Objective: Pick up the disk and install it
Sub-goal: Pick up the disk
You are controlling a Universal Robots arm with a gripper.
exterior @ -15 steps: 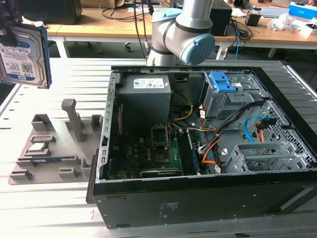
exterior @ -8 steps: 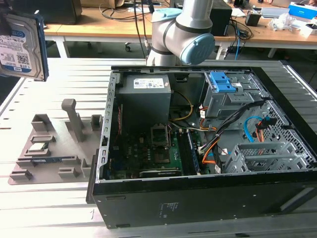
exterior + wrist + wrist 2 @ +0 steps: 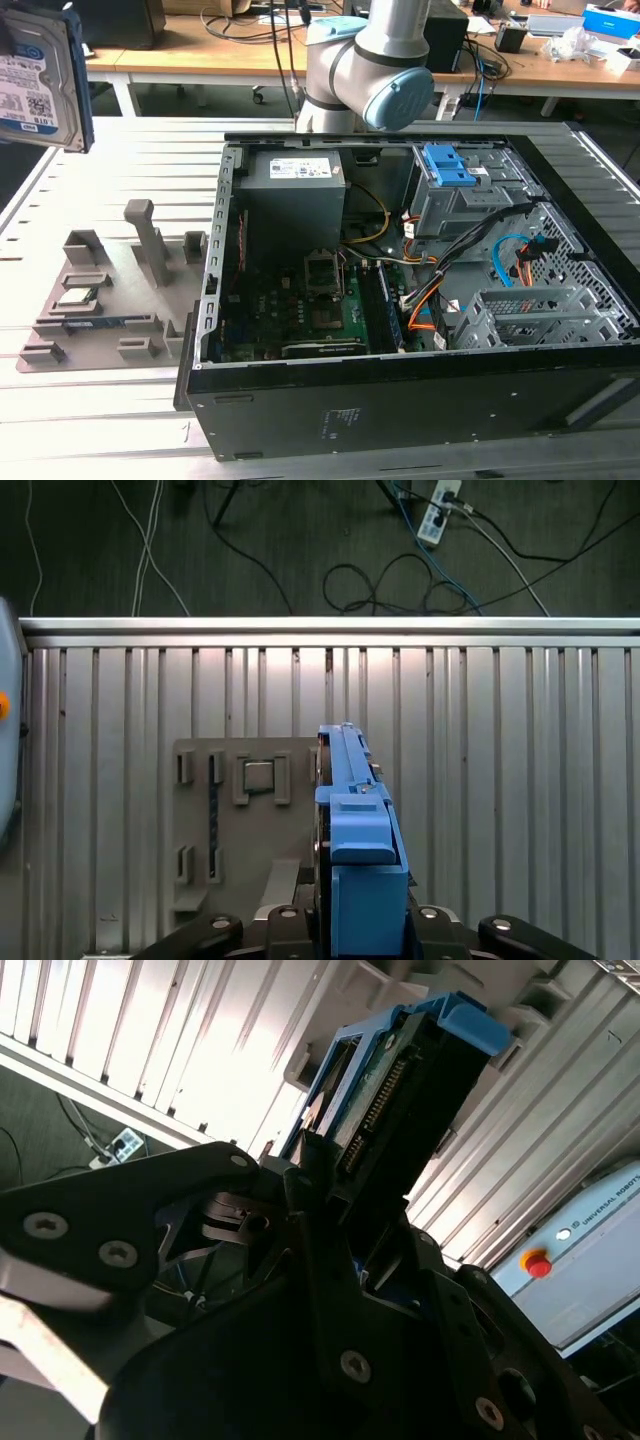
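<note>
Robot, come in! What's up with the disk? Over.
Gripper shut on the disk. Disk aloft by the gray tray, outside the computer case. Loose cables inside case.

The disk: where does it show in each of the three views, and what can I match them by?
Exterior view: the disk is high at the exterior view's far left, label facing the camera.
Second wrist view: the disk is seen close up, its connector edge towards the camera.
First wrist view: the disk is edge-on, its blue carrier nearest the camera.
Shared landmark: the ribbed table.
</note>
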